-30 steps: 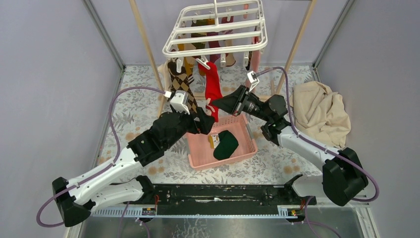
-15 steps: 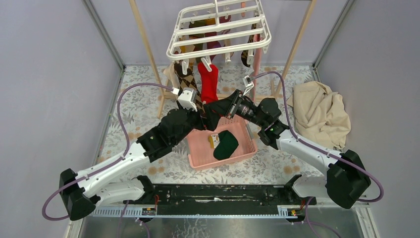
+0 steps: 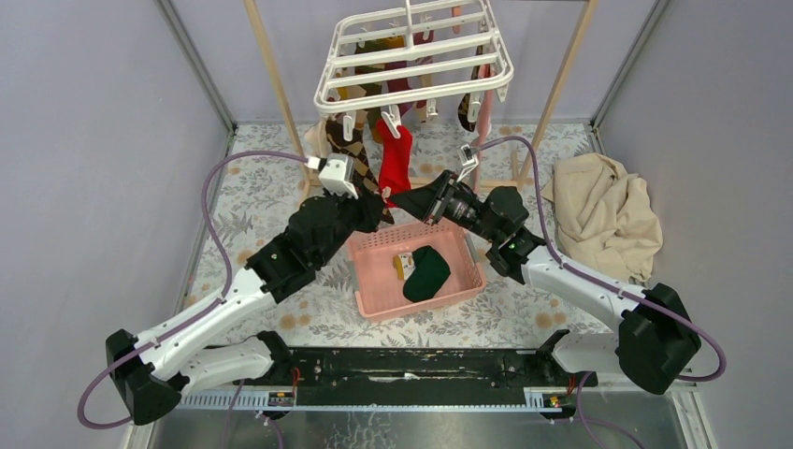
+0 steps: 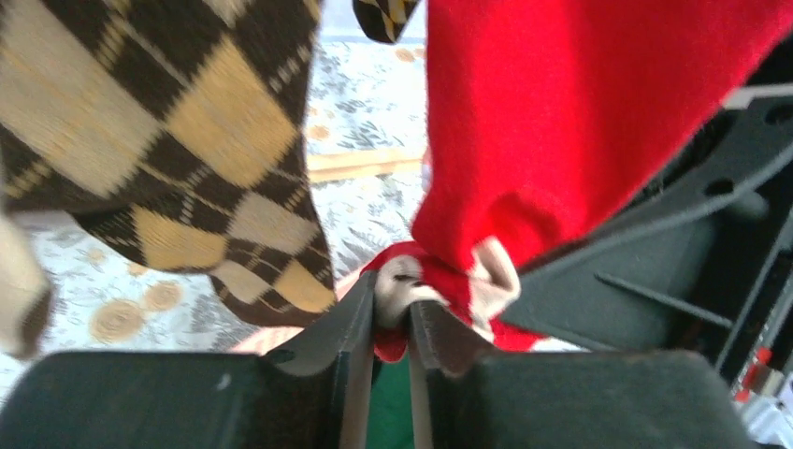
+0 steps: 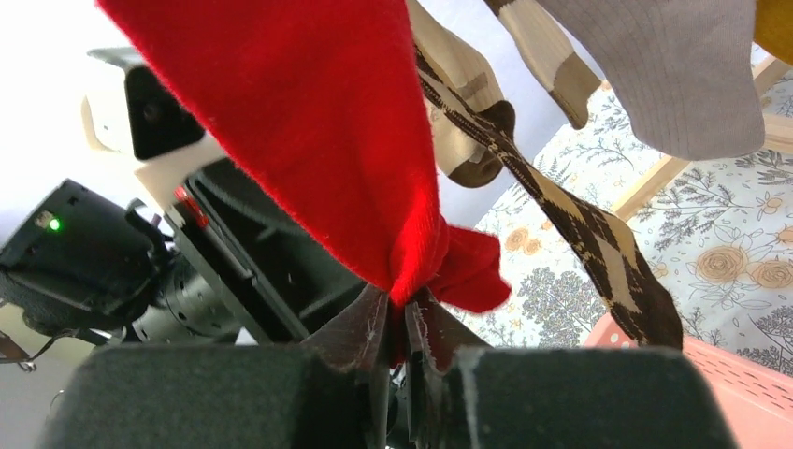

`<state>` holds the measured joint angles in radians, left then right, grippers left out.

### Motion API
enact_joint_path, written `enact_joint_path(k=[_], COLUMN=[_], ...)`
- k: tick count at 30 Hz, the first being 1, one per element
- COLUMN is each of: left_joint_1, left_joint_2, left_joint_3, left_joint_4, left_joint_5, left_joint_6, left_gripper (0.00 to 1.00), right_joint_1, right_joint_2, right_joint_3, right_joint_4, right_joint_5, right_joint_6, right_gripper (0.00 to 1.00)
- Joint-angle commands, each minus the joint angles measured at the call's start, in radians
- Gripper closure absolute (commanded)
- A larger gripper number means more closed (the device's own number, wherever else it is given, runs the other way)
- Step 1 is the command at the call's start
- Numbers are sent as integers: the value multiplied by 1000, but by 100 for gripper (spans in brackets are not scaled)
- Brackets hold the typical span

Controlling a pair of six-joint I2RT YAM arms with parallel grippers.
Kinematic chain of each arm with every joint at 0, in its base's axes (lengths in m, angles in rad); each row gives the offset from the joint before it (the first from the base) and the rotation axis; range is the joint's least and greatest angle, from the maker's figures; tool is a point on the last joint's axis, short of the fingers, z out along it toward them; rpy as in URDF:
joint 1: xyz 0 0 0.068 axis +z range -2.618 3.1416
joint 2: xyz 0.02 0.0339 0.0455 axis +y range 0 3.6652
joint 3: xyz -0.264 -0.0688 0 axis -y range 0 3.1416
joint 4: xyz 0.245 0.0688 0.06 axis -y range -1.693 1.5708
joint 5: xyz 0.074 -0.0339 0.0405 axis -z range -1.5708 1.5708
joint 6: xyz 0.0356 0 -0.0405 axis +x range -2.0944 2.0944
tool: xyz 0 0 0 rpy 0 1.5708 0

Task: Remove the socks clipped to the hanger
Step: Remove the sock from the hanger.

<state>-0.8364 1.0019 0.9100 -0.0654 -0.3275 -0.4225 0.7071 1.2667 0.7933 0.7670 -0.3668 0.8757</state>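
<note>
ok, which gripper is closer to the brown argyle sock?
Left. The left gripper pinches the red sock right beside the argyle sock; the right gripper grips the same red sock from its other side, farther off.

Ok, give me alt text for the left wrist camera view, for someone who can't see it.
The left gripper has its jaws pinched on the bunched lower end of a red sock hanging from above. A brown-and-tan argyle sock hangs to its left, apart from the jaws, over a floral tabletop.
</note>
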Motion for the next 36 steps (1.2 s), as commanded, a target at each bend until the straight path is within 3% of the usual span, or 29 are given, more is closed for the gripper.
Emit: enact_joint_path(k=[1,6,8,10,13,22,27,36], left_joint_1=[67,172,212,243,267,278,280,293], left_joint_2=[-21,-8,6,17,28,28,25,-9], left_joint_3=[82,182,228,263,305,346,392,435], left_joint_4=[-3,-116,-158,-189,-227,-302,-376,-498], left_joint_5=[6,127,182,228,276,336,385,333], left_joint_6=[5,-1,-3,-7,-10,-16,-28,-24], left_gripper=[85,89,89,89,89,86,85,82], right_joint_1=[20,20,20,21,21,28,33,61], right_joint_2=[-11,-32,-41,-50,-75,-154,-144,-69], right_joint_3=[34,75,101,122,150,273,378,564], right_joint_4=[-25,-139,-191,-241,-337,-581,-619,-652], right_joint_5=[-19,12,24,38,82,174,128,85], right_joint_6=[-37,-121,-161,-199,-265,-517,-635,-711], right_gripper=[84,65,63,54,48,39,40,42])
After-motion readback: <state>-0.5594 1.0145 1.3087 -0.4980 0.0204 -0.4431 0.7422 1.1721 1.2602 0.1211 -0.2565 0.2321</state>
